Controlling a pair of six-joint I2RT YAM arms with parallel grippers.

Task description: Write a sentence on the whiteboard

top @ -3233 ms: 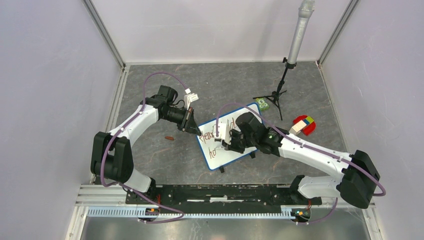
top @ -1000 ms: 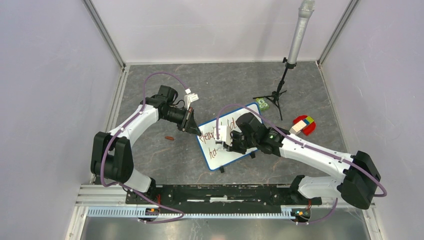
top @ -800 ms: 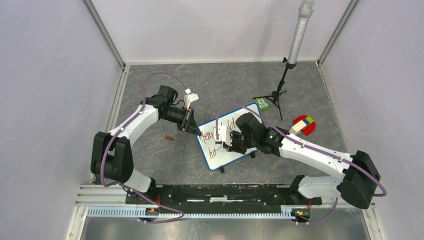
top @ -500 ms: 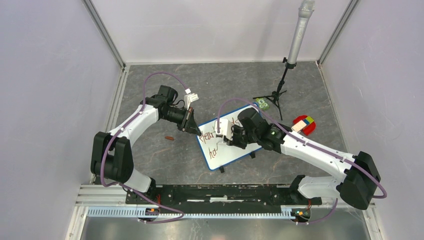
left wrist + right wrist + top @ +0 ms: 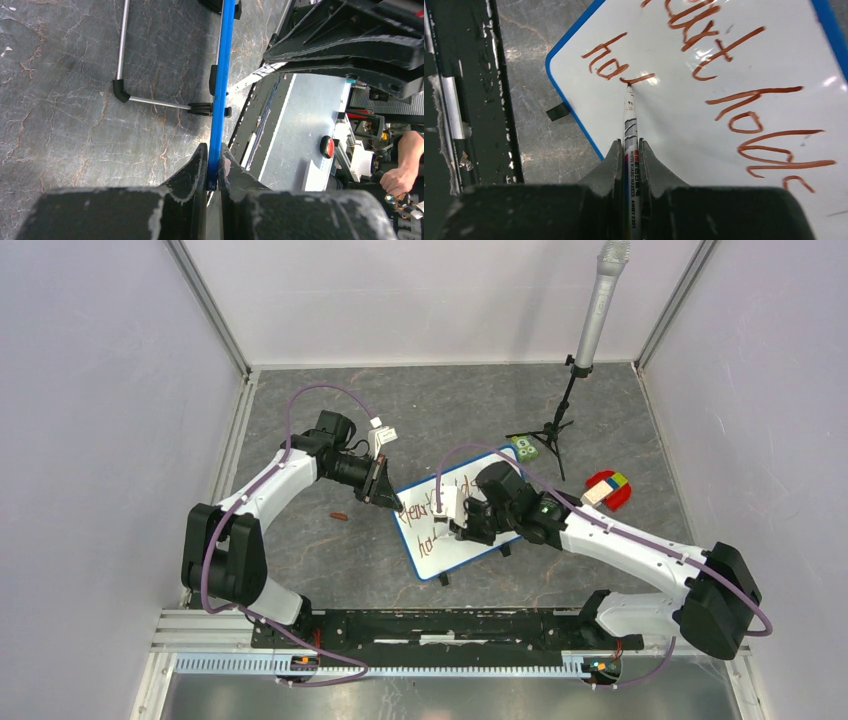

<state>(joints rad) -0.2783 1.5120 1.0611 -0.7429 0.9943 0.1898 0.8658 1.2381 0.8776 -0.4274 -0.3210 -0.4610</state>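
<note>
The sentence (image 5: 638,78) ended at twelve o'clock of our right pincer (image 5: 629,146), which grasped the marker (image 5: 629,112); our left pincer (image 5: 213,151) clamped the whiteboard (image 5: 223,50).

Two arms (image 5: 270,480) (image 5: 620,540), one whiteboard (image 5: 450,558), one marker (image 5: 630,120), one tripod stand (image 5: 560,420).

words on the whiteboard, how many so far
3 in the right wrist view: a cut-off word at the top edge, "holds" at right, an unfinished word by the marker tip.

Blue-framed whiteboard (image 5: 455,552), reddish-brown handwritten sentence (image 5: 754,93) across it.
</note>
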